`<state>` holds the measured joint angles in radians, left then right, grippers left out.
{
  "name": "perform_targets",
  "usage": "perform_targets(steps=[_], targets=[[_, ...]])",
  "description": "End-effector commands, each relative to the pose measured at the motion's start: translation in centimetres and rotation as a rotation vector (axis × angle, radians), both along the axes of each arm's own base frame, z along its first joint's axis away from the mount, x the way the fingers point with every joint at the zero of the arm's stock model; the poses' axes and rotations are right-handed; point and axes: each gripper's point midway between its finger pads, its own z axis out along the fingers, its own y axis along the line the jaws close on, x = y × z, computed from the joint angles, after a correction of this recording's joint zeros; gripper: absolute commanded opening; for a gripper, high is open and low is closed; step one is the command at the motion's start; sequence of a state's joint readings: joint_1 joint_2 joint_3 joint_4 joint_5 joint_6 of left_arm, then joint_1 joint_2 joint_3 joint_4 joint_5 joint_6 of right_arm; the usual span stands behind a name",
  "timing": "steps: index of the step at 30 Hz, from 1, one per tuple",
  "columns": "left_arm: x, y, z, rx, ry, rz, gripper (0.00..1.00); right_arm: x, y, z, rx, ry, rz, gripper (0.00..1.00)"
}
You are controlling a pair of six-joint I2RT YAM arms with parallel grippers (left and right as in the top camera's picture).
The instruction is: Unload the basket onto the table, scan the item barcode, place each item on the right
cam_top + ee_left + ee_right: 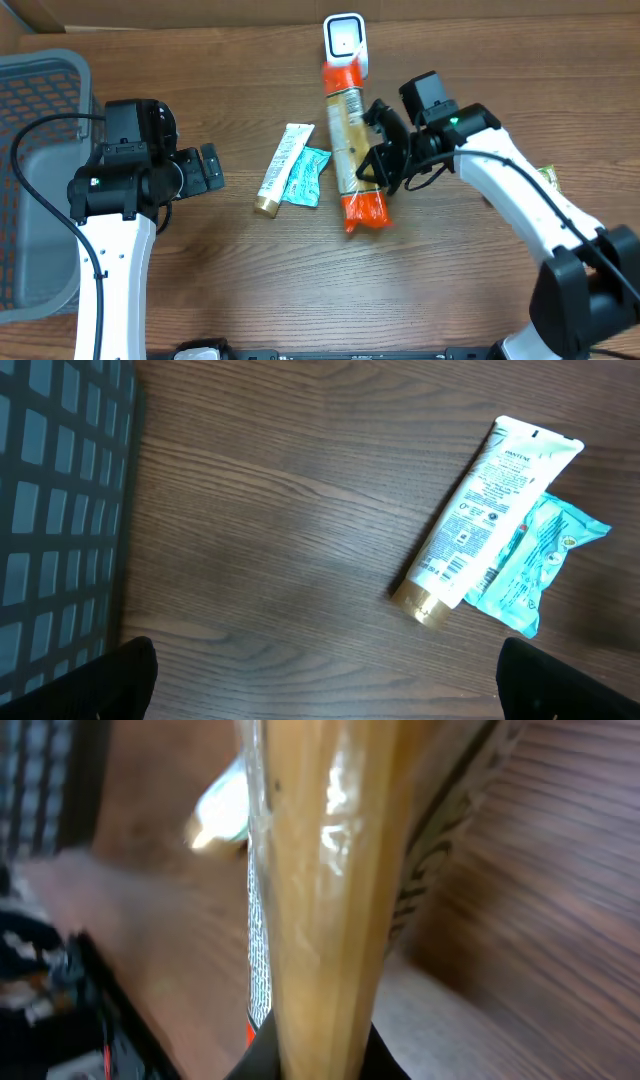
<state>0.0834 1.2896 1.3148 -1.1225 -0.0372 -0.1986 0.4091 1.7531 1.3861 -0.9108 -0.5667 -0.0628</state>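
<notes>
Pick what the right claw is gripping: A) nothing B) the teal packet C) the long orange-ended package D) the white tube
C: in the overhead view the right claw is closed on the side of the long orange-ended package, and in the right wrist view the package sits pinched between its fingers.
</notes>
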Motion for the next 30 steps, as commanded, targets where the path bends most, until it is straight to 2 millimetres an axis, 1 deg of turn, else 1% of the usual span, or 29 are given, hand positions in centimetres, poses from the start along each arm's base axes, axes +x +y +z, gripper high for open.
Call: perform_targets(steps=[1, 7, 15, 19, 26, 28, 30], targets=[[-0.1, 0.1, 0.1, 0.005, -0.003, -0.013, 1.0, -0.8, 1.4, 4.2, 0.087, -0.141, 0.121, 0.04], [-0.1, 0.1, 0.1, 0.005, -0.003, -0.013, 1.0, -1.3, 1.4, 5.9, 0.115, -0.174, 0.127, 0.04], [-0.1, 0.1, 0.1, 0.005, -0.003, -0.013, 1.0, -1.2, 1.4, 5.9, 0.109, -0.179, 0.125, 0.04], [-0.1, 0.1, 0.1, 0.005, -0.003, -0.013, 1.0, -0.7, 0.8, 5.4, 0.063, -0.192, 0.101, 0.04], [-0.1, 0.1, 0.1, 0.005, -0.003, -0.013, 1.0, 1.3, -1.6, 4.0, -0.104, -0.233, -0.016, 0.04], [-0.1, 0.1, 0.1, 0.005, -0.003, -0.013, 0.99, 2.0, -2.7, 3.5, -0.17, -0.245, -0.075, 0.04], [-0.1, 0.1, 0.1, 0.005, -0.003, -0.013, 1.0, 3.1, -4.5, 3.0, -0.266, -0.269, -0.156, 0.04]])
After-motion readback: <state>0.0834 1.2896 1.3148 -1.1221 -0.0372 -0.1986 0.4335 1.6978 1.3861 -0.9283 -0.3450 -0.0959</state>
